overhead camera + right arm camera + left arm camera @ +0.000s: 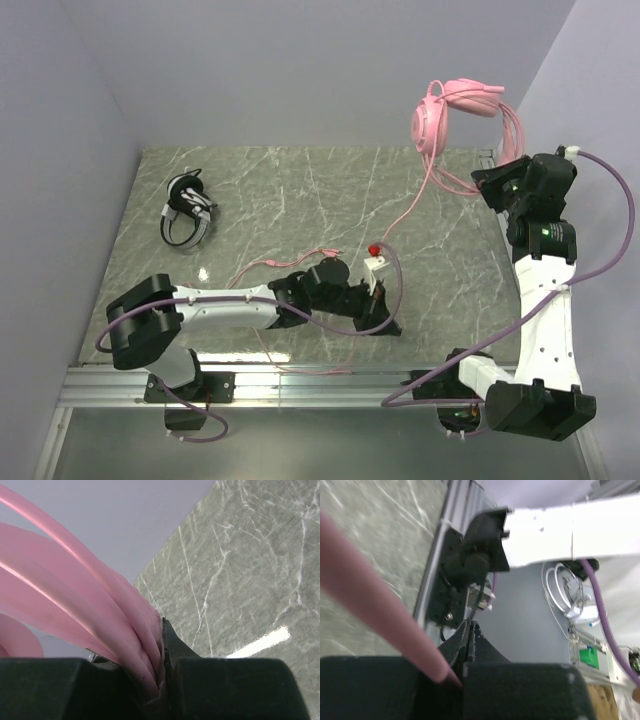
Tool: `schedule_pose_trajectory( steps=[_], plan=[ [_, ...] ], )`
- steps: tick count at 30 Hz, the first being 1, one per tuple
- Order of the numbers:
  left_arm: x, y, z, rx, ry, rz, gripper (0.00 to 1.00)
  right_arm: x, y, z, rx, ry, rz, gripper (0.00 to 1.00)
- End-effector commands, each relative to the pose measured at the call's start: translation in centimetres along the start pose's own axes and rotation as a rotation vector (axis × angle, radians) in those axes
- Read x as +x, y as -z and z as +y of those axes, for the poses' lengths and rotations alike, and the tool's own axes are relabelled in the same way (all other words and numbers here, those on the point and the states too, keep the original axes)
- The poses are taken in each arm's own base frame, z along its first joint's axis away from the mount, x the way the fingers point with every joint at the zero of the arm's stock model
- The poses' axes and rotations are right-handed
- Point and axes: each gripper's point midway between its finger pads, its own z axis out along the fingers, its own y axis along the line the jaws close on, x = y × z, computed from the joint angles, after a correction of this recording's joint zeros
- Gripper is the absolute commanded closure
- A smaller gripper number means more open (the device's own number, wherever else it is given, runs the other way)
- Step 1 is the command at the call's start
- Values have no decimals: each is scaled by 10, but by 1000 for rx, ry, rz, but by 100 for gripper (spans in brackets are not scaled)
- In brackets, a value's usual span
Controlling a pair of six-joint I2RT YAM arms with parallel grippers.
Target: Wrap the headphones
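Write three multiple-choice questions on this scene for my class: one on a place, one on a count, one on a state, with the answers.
1. Where is the black-and-white headset?
A. lying on the table, far left
B. hanging from a wall
C. in a drawer

2. How many headsets are in view?
A. one
B. two
C. three

3. What is the left tool doing?
A. standing wide open
B. shut on the pink cable
C. shut on a red cup

Answers:
1 A: the top view shows it flat on the marble surface at the far left.
2 B: that one, plus the pink headset held up at the far right.
3 B: the left wrist view shows the cable running in between closed fingers.
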Motion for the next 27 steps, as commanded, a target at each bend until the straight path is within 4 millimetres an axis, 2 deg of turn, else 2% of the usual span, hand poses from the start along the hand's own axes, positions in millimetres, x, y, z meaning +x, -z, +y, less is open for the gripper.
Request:
schedule_pose_trajectory(
  steps=[1, 4, 6, 7, 11, 15, 18, 19, 21, 23, 24, 27],
  plan=[
    [-49, 10, -24, 8, -124, -82, 98, -16, 19, 40, -162, -8, -70, 100],
    [-77, 14, -32, -11, -171, -113, 99, -9, 20, 43, -172, 8, -53, 100],
    [-85, 16, -32, -13, -176, -112, 99, -2, 19, 45, -176, 19, -35, 100],
    [-95, 17, -30, -17, -180, -125, 99, 0, 20, 46, -178, 20, -32, 100],
    [-102, 22, -26, -14, -182, -129, 99, 0, 20, 41, -162, 24, -46, 100],
    [-82, 24, -17, -7, -171, -120, 99, -10, 23, 45, -142, 46, -69, 100],
    [-57, 23, -7, 20, -148, -93, 100, -12, 26, 52, -161, 46, -63, 100],
    [-43, 22, 1, 16, -132, -72, 100, -12, 28, 55, -173, 46, -60, 100],
    [-29, 17, 11, 0, -138, -50, 100, -13, 32, 61, -193, 44, -56, 100],
    [-8, 7, 21, -82, -157, 0, 100, -12, 34, 65, -205, 44, -46, 100],
    [-2, 2, 20, -91, -188, 18, 100, -11, 37, 69, -225, 49, -31, 100],
    [12, -2, 37, -138, -148, 67, 100, -2, 41, 80, -277, 70, 27, 100]
  ],
)
